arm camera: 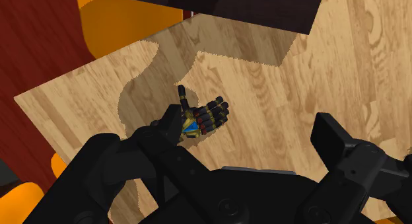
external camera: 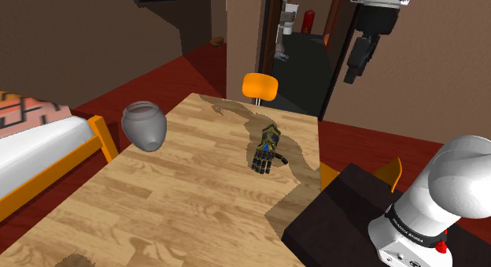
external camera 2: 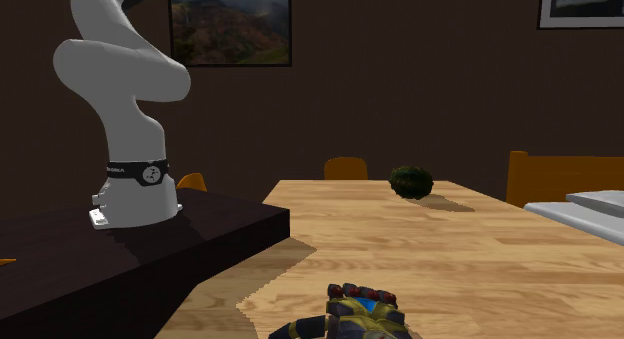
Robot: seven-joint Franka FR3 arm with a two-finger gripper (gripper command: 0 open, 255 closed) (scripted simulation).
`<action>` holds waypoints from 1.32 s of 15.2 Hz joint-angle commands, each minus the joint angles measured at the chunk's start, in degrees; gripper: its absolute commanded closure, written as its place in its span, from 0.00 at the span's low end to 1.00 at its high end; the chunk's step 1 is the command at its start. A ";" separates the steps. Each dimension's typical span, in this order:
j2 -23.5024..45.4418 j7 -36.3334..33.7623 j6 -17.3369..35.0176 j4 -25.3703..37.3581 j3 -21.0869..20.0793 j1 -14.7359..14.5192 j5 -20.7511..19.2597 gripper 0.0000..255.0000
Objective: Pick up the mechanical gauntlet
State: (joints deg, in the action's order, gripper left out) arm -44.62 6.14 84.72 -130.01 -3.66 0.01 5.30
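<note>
- You're hovering the gripper (external camera: 356, 64) high above the surface (external camera: 181, 202), well apart from the mechanical gauntlet (external camera: 266, 150). It's touching nothing.
- The gripper is sitting released, fingers (arm camera: 333, 140) standing apart, grasping nothing.
- The gauntlet is lying flat on the wooden surface, toward the edge facing the stand (external camera: 346, 218) and partly in shadow. In the wrist view it's showing just beyond one finger, off the middle of the gap.
- Progress, as a judgement: the pick is not yet begun. You're facing the whole job: centring over the gauntlet, descending, closing, lifting.
- Around it, a grey vase (external camera: 144, 125) is sitting well apart toward the shoulder view's left. An orange chair (external camera: 260, 87) is standing at the far end, and a bed (external camera: 39, 143) is lying beside the surface.
- A dark green round thing (external camera 2: 411, 181) is resting far down the surface in the second exterior view.
- Nothing is standing between the gripper and the gauntlet. The stand's corner looks like the nearest thing to be watching on the way down.
</note>
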 commanded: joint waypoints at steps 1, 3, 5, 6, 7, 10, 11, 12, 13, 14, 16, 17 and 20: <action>0.00 0.00 0.00 0.00 0.00 0.00 0.00 0.00; -0.73 1.56 4.40 -4.38 0.55 -0.06 -0.36 0.00; -1.07 3.09 8.90 -8.46 1.11 -0.09 -0.71 0.00; -1.08 3.86 11.19 -10.40 1.40 -0.09 -0.87 0.00; -0.99 4.62 13.53 -12.25 1.69 -0.09 -1.03 0.00; 0.02 6.92 20.78 -17.37 2.62 -0.08 -1.49 0.00; 0.60 7.69 23.29 -18.91 2.94 -0.06 -1.62 0.00; 1.33 8.48 25.85 -20.37 3.26 -0.04 -1.74 0.00; 2.20 9.26 28.47 -21.73 3.61 -0.03 -1.85 0.00; 3.21 10.06 31.13 -23.00 3.96 -0.02 -1.95 0.00; 5.69 11.71 36.61 -25.25 4.67 -0.01 -2.08 0.00; 7.16 12.55 39.42 -26.22 5.06 -0.04 -2.11 0.00; 12.49 15.22 48.11 -28.44 6.33 -0.26 -2.00 0.00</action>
State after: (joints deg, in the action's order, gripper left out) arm -34.17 20.27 129.07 -157.34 2.14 -0.22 3.30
